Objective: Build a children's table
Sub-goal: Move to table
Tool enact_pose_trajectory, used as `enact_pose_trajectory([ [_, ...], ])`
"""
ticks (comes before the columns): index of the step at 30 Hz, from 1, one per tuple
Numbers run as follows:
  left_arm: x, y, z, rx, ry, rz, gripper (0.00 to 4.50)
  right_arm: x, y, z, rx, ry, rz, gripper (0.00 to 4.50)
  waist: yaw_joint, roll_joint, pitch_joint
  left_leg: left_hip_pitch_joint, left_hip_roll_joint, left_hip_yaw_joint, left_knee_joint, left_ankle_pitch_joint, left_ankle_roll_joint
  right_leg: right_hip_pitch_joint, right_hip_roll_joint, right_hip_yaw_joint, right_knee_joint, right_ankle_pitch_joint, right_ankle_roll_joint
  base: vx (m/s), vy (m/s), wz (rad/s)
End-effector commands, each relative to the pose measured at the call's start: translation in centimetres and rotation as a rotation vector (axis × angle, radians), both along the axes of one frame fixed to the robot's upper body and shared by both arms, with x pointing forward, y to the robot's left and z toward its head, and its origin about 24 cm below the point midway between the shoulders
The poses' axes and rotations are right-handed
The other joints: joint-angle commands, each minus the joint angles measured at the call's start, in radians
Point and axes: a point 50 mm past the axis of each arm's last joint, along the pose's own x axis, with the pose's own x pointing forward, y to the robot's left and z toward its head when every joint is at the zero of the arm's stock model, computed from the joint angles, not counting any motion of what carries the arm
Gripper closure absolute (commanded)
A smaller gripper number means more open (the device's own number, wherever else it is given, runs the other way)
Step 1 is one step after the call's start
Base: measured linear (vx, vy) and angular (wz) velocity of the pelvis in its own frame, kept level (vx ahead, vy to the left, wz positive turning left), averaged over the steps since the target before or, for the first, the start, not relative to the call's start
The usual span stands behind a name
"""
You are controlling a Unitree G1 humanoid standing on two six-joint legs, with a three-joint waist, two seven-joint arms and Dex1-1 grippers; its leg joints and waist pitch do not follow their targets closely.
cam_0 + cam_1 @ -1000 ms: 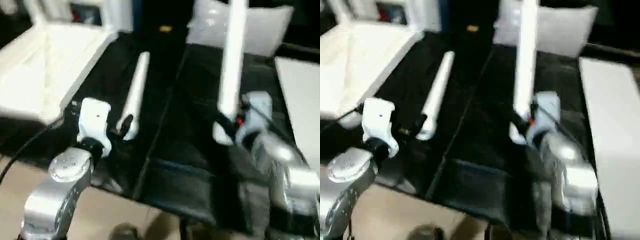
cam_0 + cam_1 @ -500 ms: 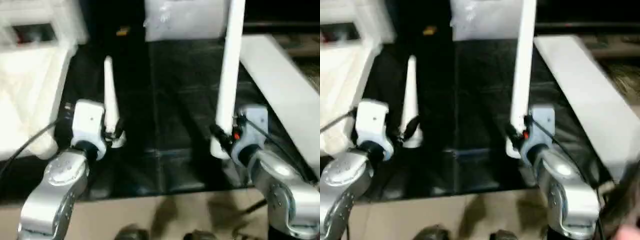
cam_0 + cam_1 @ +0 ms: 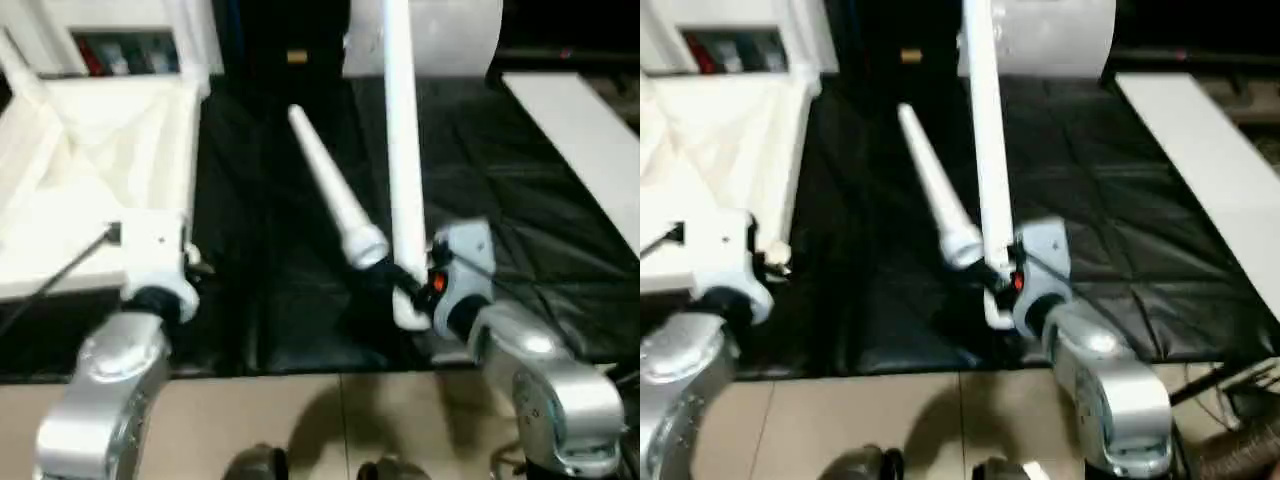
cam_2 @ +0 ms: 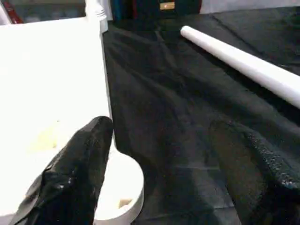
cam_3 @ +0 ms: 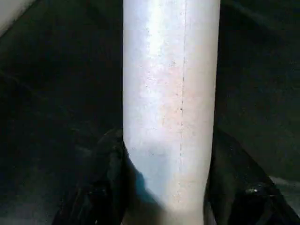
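Gripping one tube leg [image 3: 398, 150] upright near its thick end, the right gripper [image 3: 412, 285] readies it for a corner socket [image 4: 123, 190] of the upturned top [image 3: 90, 190], while the left gripper [image 4: 159, 173] gapes empty beside that socket, second leg [image 3: 330, 195] lying mid-sheet.

Open black mat [image 3: 500, 200] on the right, bare out to white board [image 3: 580, 130] at far right. Centre blocked: loose leg [image 3: 335, 200] lying diagonally, held leg [image 3: 400, 150] upright beside it. Table top [image 3: 90, 190] fills left; narrow mat lane between.

Black sheet [image 3: 520, 210] over worktop, beige tiled floor [image 3: 300, 420]
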Motion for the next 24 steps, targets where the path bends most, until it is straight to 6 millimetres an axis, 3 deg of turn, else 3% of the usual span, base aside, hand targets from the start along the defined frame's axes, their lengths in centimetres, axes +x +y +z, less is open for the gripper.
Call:
enact_pose_trajectory([
  [1,0.0,-0.5,0.1,-0.002,-0.002,-0.021,0.89,0.9,-1.5,0.8,-0.03,-0.035,-0.055,2.61,-0.014,0.008,-0.038,0.038,0.141,-0.091,-0.126,-0.551,-0.214,0.006,-0.113,0.066,-0.081,-0.263,-0.098,-0.049,0.071,-0.04],
  [5,0.1,-1.4,0.2,-0.005,0.005,-0.102,0.89,3.4,-4.6,2.7,-0.09,-0.051,-0.134,2.61,-0.017,0.008,-0.043,0.03,0.141,-0.086,-0.125,-0.478,-0.202,0.014,-0.119,0.066,-0.085,-0.24,-0.093,-0.022,0.03,-0.04],
  [7,0.1,-1.8,0.2,-0.005,0.006,-0.138,0.89,3.9,-5.7,2.8,-0.121,-0.005,-0.148,2.61,-0.016,0.005,-0.043,0.037,0.139,-0.075,-0.118,-0.442,-0.184,0.006,-0.121,0.071,-0.09,-0.227,-0.103,0.0,0.0,0.0],
  [11,-1.0,-3.4,0.3,-0.012,0.042,-0.365,0.89,4.3,-9.5,1.3,-0.358,0.192,-0.091,2.61,-0.007,-0.002,-0.05,0.031,0.142,-0.059,-0.102,-0.295,-0.097,0.02,-0.128,0.074,-0.092,-0.171,-0.163,0.0,0.0,0.0],
  [12,-1.0,-3.4,0.2,-0.012,0.044,-0.375,0.89,4.3,-9.7,1.2,-0.368,0.198,-0.087,2.61,-0.004,-0.002,-0.054,0.028,0.144,-0.062,-0.1,-0.27,-0.086,0.026,-0.131,0.071,-0.088,-0.147,-0.177,0.0,0.0,0.0],
  [13,-1.1,-3.5,0.2,-0.011,0.048,-0.389,0.89,4.3,-9.9,1.1,-0.386,0.206,-0.081,2.61,-0.001,-0.003,-0.057,0.022,0.145,-0.056,-0.098,-0.215,-0.061,0.03,-0.13,0.07,-0.084,-0.077,-0.204,0.05,-0.027,-0.03],
  [15,-1.6,-3.9,0.2,0.007,0.054,-0.471,0.89,4.6,-10.6,0.6,-0.383,0.27,-0.054,2.61,0.001,-0.004,-0.068,0.016,0.144,-0.049,-0.086,-0.055,0.022,0.044,-0.128,0.061,-0.066,0.132,-0.262,0.054,-0.032,-0.03],
  [16,-1.8,-4.1,0.2,0.016,0.061,-0.502,0.89,4.7,-10.7,0.5,-0.387,0.285,-0.028,2.61,-0.001,-0.006,-0.068,0.013,0.145,-0.047,-0.082,-0.02,0.058,0.047,-0.126,0.058,-0.061,0.173,-0.284,0.0,0.0,0.0],
  [17,-2.0,-4.1,0.1,0.024,0.071,-0.526,0.89,4.8,-10.8,0.3,-0.406,0.328,-0.007,2.61,-0.001,-0.012,-0.067,0.016,0.146,-0.039,-0.08,-0.025,0.082,0.046,-0.126,0.058,-0.065,0.165,-0.299,0.0,0.0,0.0],
  [18,-2.2,-4.1,0.1,0.031,0.078,-0.539,0.89,4.8,-10.7,0.2,-0.41,0.36,0.019,2.61,-0.001,-0.012,-0.067,0.016,0.146,-0.039,-0.08,-0.025,0.082,0.046,-0.126,0.058,-0.065,0.165,-0.299,0.0,0.0,0.0],
  [19,-2.2,-4.1,0.1,0.035,0.081,-0.543,0.89,4.8,-10.6,0.1,-0.412,0.38,0.033,2.61,-0.001,-0.011,-0.064,0.015,0.147,-0.039,-0.079,-0.041,0.096,0.05,-0.128,0.057,-0.066,0.127,-0.315,0.0,0.0,0.0],
  [20,-2.2,-4.0,0.1,0.037,0.081,-0.537,0.89,4.8,-10.1,0.1,-0.388,0.397,0.05,2.61,0.002,-0.009,-0.059,0.021,0.153,-0.035,-0.079,-0.076,0.097,0.044,-0.125,0.059,-0.074,0.049,-0.32,0.0,0.0,0.0],
  [23,-2.3,-3.7,0.1,0.044,0.084,-0.528,0.89,5.1,-8.6,0.4,-0.299,0.416,0.119,2.61,0.002,-0.008,-0.055,0.026,0.16,-0.034,-0.085,-0.144,0.065,0.04,-0.12,0.058,-0.078,-0.056,-0.311,0.0,0.0,0.0],
  [24,-2.3,-3.7,0.1,0.045,0.086,-0.529,0.89,5.1,-8.1,0.6,-0.276,0.426,0.14,2.61,0.0,-0.018,-0.054,0.026,0.161,-0.032,-0.088,-0.156,0.06,0.039,-0.119,0.057,-0.081,-0.076,-0.307,0.0,0.0,0.0],
])
